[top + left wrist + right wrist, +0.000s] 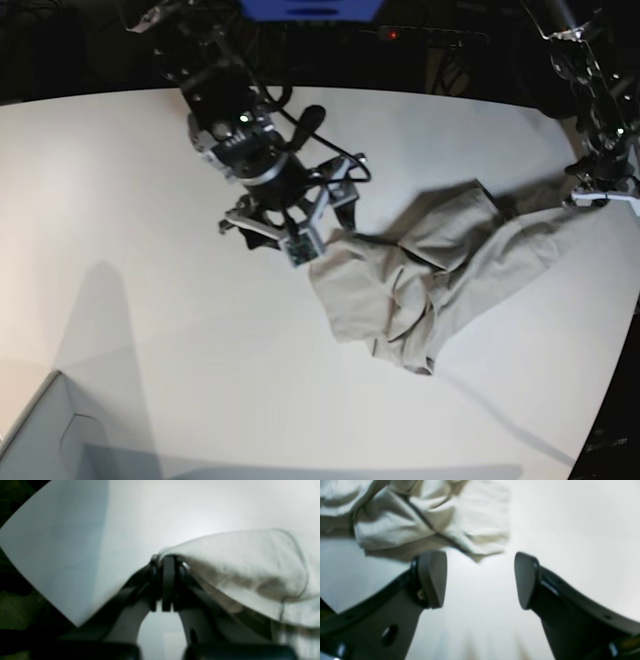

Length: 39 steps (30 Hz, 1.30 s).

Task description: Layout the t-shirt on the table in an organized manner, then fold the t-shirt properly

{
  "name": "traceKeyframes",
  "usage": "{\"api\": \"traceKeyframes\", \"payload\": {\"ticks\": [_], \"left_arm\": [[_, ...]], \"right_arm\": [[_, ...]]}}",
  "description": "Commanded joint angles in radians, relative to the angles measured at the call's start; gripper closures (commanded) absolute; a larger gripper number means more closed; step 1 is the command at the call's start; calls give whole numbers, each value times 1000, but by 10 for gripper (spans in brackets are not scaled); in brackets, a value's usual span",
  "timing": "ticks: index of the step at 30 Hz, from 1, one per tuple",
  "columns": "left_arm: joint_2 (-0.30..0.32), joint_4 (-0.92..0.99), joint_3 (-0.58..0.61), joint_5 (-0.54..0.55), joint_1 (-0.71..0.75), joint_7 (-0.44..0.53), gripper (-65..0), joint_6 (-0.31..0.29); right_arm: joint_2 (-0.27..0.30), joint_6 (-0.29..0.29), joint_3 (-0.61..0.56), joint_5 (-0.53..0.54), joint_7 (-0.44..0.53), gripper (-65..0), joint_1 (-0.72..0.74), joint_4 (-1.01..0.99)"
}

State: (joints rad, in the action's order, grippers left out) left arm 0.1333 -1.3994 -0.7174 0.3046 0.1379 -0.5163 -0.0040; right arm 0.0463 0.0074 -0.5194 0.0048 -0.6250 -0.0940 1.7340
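Observation:
The light grey-beige t-shirt (440,270) lies crumpled on the white table (150,250), right of centre, with one end stretched out towards the right edge. My left gripper (592,196) is shut on that stretched end. In the left wrist view the closed jaws of the gripper (167,563) pinch a fold of the t-shirt (250,562) just above the table (75,542). My right gripper (295,225) is open and empty at the shirt's left edge. In the right wrist view its fingers (432,580) stand wide apart over the table (570,530), with bunched t-shirt cloth (407,522) just beyond them.
A pale box corner (45,440) sits at the front left. The table's curved edge (615,370) runs close to the left arm on the right. Dark clutter and cables lie behind the table's far edge (420,40).

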Motion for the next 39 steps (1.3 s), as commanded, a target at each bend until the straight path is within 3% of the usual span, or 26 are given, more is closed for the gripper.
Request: {"api": "traceKeyframes", "payload": {"ticks": [1,13,22,30,33,39], "left_arm": [[12,-24,15,1,9,25,-1,-3],[12,-93,146,0,104,28,-1,-3],[12,-90,138,0,116,28,-1,-3],[10,-90,143,0,128,28,-1,-3],[10,-97,138,1,134,28,-1,-3],[-11,-154,143,1,156,26,-1,-3]], "right_arm": [[-21,1,-23,1,37,-435,50,-2],[-196,1,-216,1,52,-435,429,-426],[-203,1,-265,1,354,-434,458,-656],[-203,1,-264,1,508,-428,458,-865],[-203,1,-264,1,561,-369,458,-937],[-203,1,-219,1,591,-99,445,-983]]}}
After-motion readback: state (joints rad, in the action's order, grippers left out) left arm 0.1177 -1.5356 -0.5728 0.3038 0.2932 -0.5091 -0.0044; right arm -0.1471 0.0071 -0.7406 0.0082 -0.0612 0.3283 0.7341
